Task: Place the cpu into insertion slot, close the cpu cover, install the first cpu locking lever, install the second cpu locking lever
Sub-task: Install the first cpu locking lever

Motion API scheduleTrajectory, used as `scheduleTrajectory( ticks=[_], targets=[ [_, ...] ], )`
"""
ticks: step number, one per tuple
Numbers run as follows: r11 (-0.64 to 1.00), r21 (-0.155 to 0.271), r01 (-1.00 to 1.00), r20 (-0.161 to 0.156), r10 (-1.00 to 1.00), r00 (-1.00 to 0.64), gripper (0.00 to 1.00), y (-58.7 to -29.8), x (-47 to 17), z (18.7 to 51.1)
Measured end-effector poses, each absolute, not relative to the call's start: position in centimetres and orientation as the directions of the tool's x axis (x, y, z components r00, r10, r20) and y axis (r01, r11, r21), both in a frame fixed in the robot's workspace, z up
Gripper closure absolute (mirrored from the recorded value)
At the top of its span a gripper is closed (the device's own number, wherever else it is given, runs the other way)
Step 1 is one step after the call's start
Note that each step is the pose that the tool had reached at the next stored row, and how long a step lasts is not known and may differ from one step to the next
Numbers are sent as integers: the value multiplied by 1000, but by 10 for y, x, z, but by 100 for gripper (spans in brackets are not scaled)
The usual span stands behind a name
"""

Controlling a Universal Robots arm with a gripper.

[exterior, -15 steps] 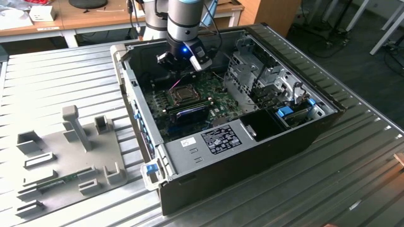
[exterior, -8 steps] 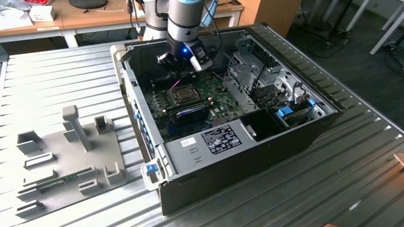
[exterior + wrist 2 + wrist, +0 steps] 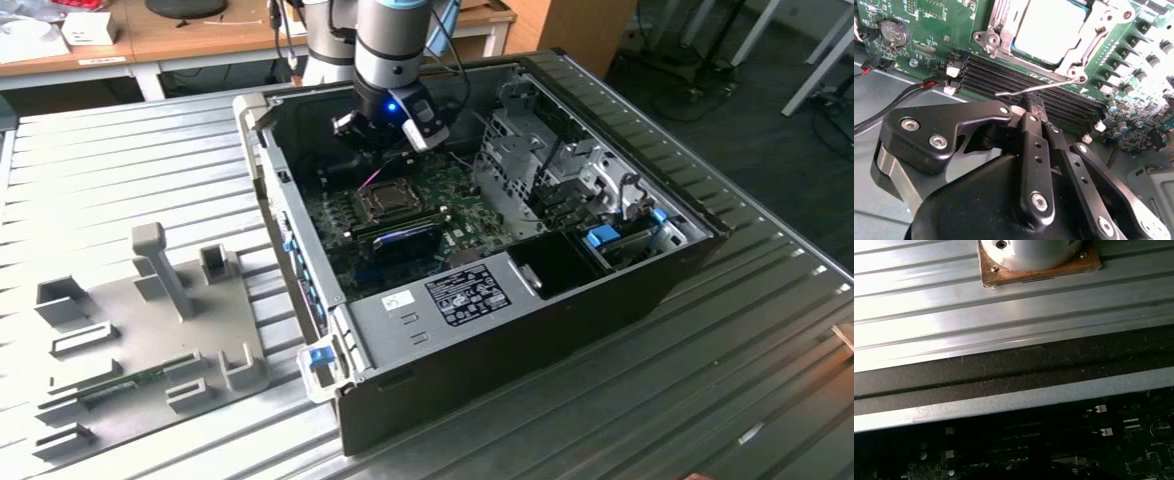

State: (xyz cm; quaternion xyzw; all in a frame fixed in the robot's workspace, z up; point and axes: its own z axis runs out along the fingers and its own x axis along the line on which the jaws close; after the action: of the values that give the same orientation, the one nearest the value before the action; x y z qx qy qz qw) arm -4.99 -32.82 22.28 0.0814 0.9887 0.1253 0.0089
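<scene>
**Exterior view.** The case lies open on the counter. The pincer hangs just above the board, near the slot. The cpu sits in the slot.

**Second wrist view.** The cpu is seated and the cover lies flat around it. Placement and cover closure are judged complete. One lever stands free of its catch, and its end passes just beyond the pincer. The pincer is clenched, fingers together, with nothing visible between them. Contact with the lever cannot be confirmed. Lever installation is judged outstanding, and the other lever's state cannot be told.

**First wrist view.** The case wall runs between the counter and the board. No task progress is readable here.
</scene>
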Motion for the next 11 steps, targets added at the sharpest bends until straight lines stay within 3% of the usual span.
scheduleTrajectory(
  ticks=[11],
  targets=[
    [955, 249, 158, 3, 163, -987, 90, -328, -49, 219]
  ],
)
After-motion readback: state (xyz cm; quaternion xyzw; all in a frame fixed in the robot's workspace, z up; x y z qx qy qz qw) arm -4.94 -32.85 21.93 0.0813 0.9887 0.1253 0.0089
